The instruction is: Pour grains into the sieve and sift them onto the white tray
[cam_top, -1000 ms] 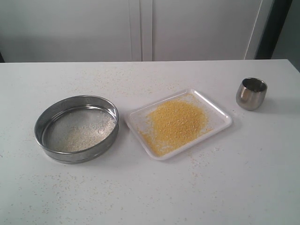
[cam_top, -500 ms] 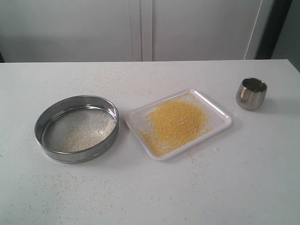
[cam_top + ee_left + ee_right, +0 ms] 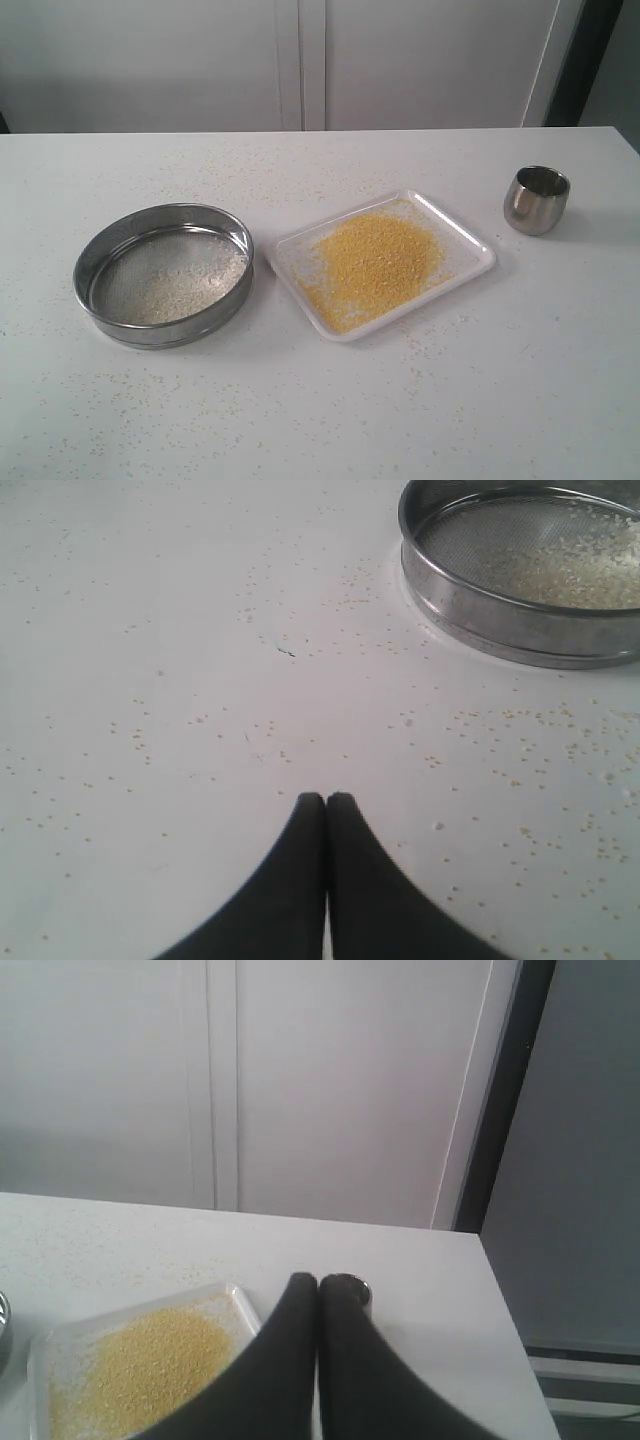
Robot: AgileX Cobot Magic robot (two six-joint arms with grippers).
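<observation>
specks of stray grain dot the near table (image 3: 300, 420); neither arm shows in the exterior view, but each wrist view shows fingers pressed tip to tip with nothing between them: left gripper (image 3: 326, 798) over bare table, near the sieve (image 3: 160, 335) but apart from it, right gripper (image 3: 318, 1278) facing the tray and cup; the sieve sits near left, pale grains (image 3: 180, 290) on its mesh; stiff steel, probably light but wide and smooth, so pinch over the top edge of the wall, not the mesh, which could dent; white tray (image 3: 465, 245) lies just right of it, not touching, bearing the golden grains (image 3: 375, 262) in a loose heap that would likely slide at any tilt; its low rim offers only a thin lip; steel cup (image 3: 536, 200) stands upright far right, well apart; no brand, label or writing is readable.
</observation>
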